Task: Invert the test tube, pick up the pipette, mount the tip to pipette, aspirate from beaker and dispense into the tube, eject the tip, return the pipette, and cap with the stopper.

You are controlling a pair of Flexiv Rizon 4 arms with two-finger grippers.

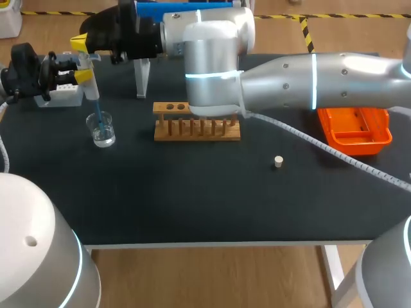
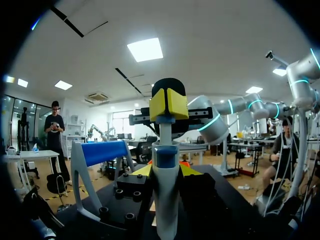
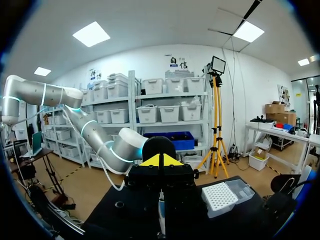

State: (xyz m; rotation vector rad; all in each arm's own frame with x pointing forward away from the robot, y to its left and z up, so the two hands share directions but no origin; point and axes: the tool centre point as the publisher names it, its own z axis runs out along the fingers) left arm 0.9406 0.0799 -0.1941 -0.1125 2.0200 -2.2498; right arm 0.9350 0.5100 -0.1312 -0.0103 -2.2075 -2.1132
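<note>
One pipette point(image 1: 92, 90) is clamped by the left gripper point(image 1: 83, 76); the right gripper point(image 1: 79, 43) is closed. Both are near the desk's point(image 1: 192, 192) left edge.

The tabletop point(image 1: 192, 199) is matt black and smooth. The beaker point(image 1: 101, 128) at the far left is clear and glossy, like glass. The rack point(image 1: 196, 122) is bare pale wood. The tray point(image 1: 354, 128) at the right is shiny orange plastic. The stopper point(image 1: 278, 162) looks dull and cork-pale. The pipette point(image 2: 166, 200) has a smooth white plastic body. The right arm point(image 1: 308, 80) wears a glossy silver-white shell.
</note>
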